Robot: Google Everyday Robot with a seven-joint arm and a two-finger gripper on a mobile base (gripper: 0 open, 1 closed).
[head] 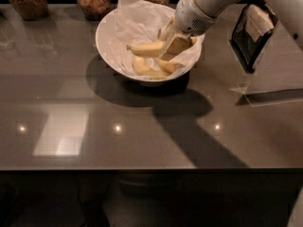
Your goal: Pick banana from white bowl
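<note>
On the dark glossy counter point(71, 93) stands the white bowl point(101, 40), set toward the far side and lined with crinkled white paper point(137, 18) that rises above its far rim. The robot's white arm point(208, 4) reaches in from the upper right, and its claw point(171, 48) sits low inside the right half of the bowl. The tan fingers point(178, 43) are drawn in on the right end of the banana point(147, 48), so the claw has hold of it with only a narrow gap between them. The banana lies nearly level across the middle of the bowl. Its free end points left and finishes in a small dark tip close to the paper on the left wall. It is hard to tell whether it hangs just clear of the fruit beneath or rests on it. Two shorter bananas point(144, 69) lie below it on the paper at the near side of the bowl, one of them touching the claw's lower edge. Three glass jars point(92, 1) of brown grains stand in a row along the back edge of the counter, behind the bowl. To the right, well apart from the bowl, a dark panel point(251, 32) leans on a clear stand point(272, 98).
</note>
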